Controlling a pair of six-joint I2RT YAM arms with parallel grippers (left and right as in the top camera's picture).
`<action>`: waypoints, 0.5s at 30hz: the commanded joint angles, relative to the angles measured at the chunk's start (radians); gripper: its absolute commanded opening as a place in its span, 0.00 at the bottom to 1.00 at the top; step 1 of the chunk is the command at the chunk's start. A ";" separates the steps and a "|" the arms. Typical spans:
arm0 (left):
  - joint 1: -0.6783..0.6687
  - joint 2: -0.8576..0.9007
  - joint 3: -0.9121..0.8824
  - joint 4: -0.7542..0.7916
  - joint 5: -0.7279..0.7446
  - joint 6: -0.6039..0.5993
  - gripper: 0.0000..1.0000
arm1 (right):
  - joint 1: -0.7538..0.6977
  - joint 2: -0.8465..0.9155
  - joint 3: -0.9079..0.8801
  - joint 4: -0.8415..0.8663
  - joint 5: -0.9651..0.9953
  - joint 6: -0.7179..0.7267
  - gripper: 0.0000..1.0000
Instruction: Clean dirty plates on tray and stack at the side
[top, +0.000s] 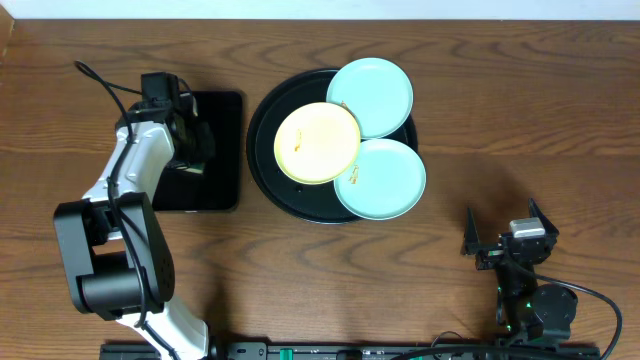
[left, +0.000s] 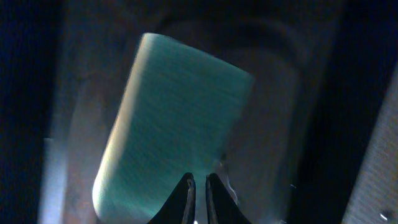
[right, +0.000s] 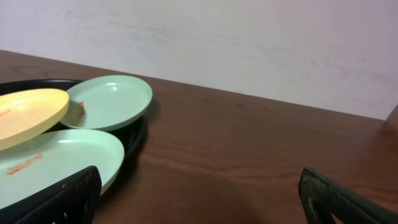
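The round black tray (top: 262, 150) holds three plates. A pale yellow plate (top: 317, 143) overlaps two mint plates, one behind it (top: 372, 95) and one in front (top: 382, 180). The right wrist view shows orange smudges on the yellow plate (right: 25, 115), the far mint plate (right: 115, 99) and the near mint plate (right: 56, 160). My left gripper (top: 192, 165) points down over a rectangular black tray. In its wrist view, my left gripper (left: 199, 182) is shut just above a rounded greenish sponge block (left: 174, 118), with nothing between the tips. My right gripper (top: 502, 222) is open near the table's front right, away from the plates.
The rectangular black tray (top: 222, 150) lies left of the round tray, under my left arm. Brown wooden table (top: 500, 110) stretches to the right of the round tray. A pale wall (right: 249, 43) stands behind the table.
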 joint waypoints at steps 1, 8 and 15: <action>0.010 -0.003 0.004 0.019 -0.062 -0.009 0.10 | -0.005 -0.005 -0.001 -0.004 -0.002 -0.007 0.99; 0.011 -0.042 0.036 0.040 -0.064 0.055 0.45 | -0.005 -0.005 -0.001 -0.004 -0.002 -0.008 0.99; 0.013 -0.019 0.027 0.046 -0.107 0.161 0.58 | -0.005 -0.005 -0.001 -0.004 -0.002 -0.008 0.99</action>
